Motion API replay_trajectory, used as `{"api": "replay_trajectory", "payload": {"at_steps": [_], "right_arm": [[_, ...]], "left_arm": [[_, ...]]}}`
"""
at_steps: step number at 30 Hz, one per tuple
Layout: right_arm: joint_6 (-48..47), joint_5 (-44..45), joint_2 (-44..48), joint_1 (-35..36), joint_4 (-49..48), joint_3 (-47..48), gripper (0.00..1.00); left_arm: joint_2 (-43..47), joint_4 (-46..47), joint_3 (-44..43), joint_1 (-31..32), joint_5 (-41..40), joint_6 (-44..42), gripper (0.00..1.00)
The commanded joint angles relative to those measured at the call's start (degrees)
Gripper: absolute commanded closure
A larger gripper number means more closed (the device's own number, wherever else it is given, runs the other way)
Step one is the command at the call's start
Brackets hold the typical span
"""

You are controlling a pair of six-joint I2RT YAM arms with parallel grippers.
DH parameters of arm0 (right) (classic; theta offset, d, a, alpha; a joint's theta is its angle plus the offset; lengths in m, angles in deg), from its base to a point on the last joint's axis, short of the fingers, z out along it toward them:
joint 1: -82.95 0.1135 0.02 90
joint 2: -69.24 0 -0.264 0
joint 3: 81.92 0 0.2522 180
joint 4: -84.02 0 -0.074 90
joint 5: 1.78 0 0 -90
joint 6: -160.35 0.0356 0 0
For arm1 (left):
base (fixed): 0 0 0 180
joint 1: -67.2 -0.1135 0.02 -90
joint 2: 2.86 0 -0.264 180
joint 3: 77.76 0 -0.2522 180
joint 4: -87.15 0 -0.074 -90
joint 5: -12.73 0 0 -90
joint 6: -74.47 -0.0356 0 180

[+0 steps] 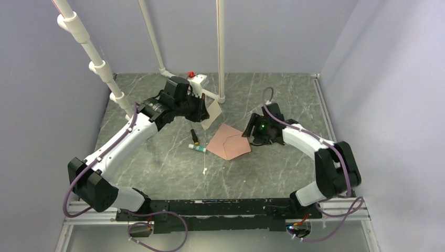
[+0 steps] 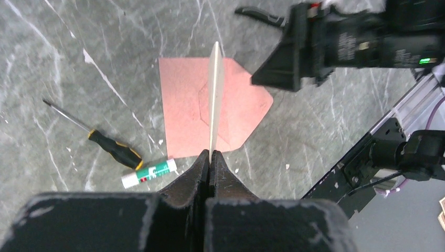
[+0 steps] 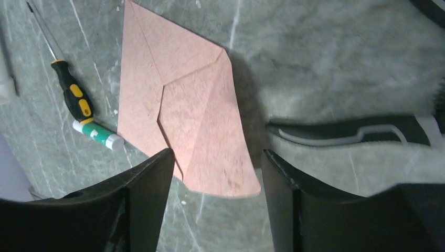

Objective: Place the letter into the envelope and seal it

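One edge-on letter (image 2: 214, 94) in left pincer (image 2: 210, 154), its face partly seen in the top view.

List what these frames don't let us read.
- Letter face: the left wrist view sees it edge-on in the left claw; in the top view that claw hides part.
- Glue stick label: too small in every view.
- Black-handled tool: blurred in the right wrist view, mostly behind the right arm in the left wrist view.
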Motion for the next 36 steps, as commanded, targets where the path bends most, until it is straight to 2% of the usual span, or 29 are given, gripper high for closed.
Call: {"api": "replay_trajectory", "payload": {"at_steps": [1, 6, 8, 13, 20, 30, 36], "right_arm": [[1.4, 7.9, 7.3, -0.2, 8.3, -3.5, 0.43], [3.2, 9.9, 9.0, -0.3, 10.7, -8.2, 0.72], [3.3, 10.4, 8.1, -0.5, 10.8, -8.2, 0.75], [1.7, 10.1, 4.3, -4.1, 6.8, -7.8, 0.77], [-3.5, 9.2, -4.1, -9.2, 4.0, -1.7, 0.80], [-8.2, 15.6, -13.1, -12.4, 2.8, 8.9, 0.79], [-11.2, 8.8, -6.3, -8.8, 4.4, 9.3, 0.72]], "left_arm": [[0.3, 2.4, 3.3, 0.2, 1.3, 1.4, 0.98], [-1.4, 5.2, 6.0, 0.2, 3.0, 2.3, 0.98], [-2.6, 5.8, 6.3, 0.1, 4.0, 3.2, 0.97], [-8.2, 5.7, 4.7, 0.2, 6.1, 4.7, 0.98], [-14.0, 4.1, 2.2, 0.1, 4.2, 5.5, 0.98], [-16.3, 2.1, 0.0, -0.1, 0.8, 6.3, 0.97], [-15.7, 1.3, 0.6, -0.8, -1.4, 7.3, 0.97]]}}
